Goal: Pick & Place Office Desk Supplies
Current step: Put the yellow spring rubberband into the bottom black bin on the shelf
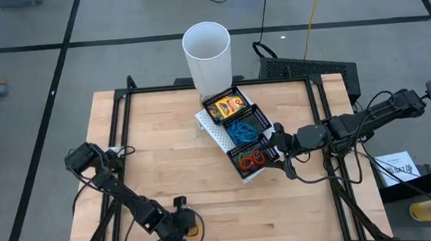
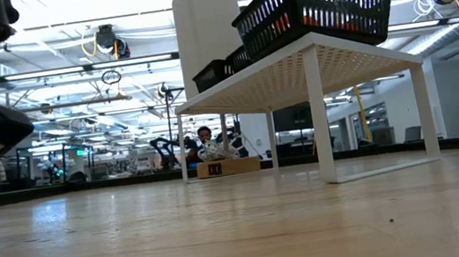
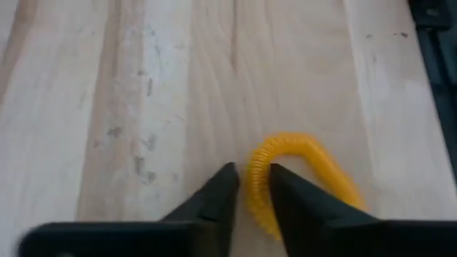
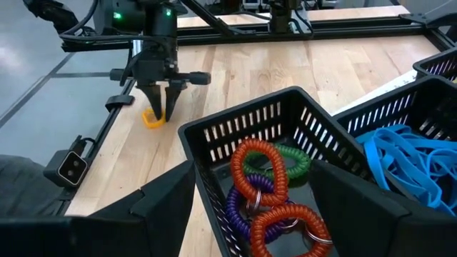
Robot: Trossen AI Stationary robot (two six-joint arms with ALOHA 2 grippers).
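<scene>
A yellow coiled rubber-band loop [image 3: 303, 160] lies on the wooden table near its near edge, small in the high view [image 1: 194, 231]. My left gripper [image 3: 253, 175] is down on it, with one side of the loop between the fingers; the right wrist view shows this from afar [image 4: 163, 107]. A black mesh tray [image 1: 258, 119] on a white stand holds a yellow-and-green crayon box [image 1: 226, 106], blue bands [image 1: 239, 131] and red, purple and green coils [image 4: 268, 189]. My right gripper [image 4: 271, 214] hovers open above the tray's coil compartment. My left gripper is closing its two fingers on one side of the yellow loop [image 3: 257, 207]. The fingers come from above, slanting down. The loop lies on the table, and its free part curves out past one finger [image 3: 300, 207].
A tall white cup [image 1: 208, 53] stands at the table's far edge, just behind the tray. The white stand [image 2: 314, 64] lifts the tray off the table. Bare wood [image 1: 164, 148] spreads across the left and middle of the table. Black frame rails [image 1: 117, 143] run along the table's sides.
</scene>
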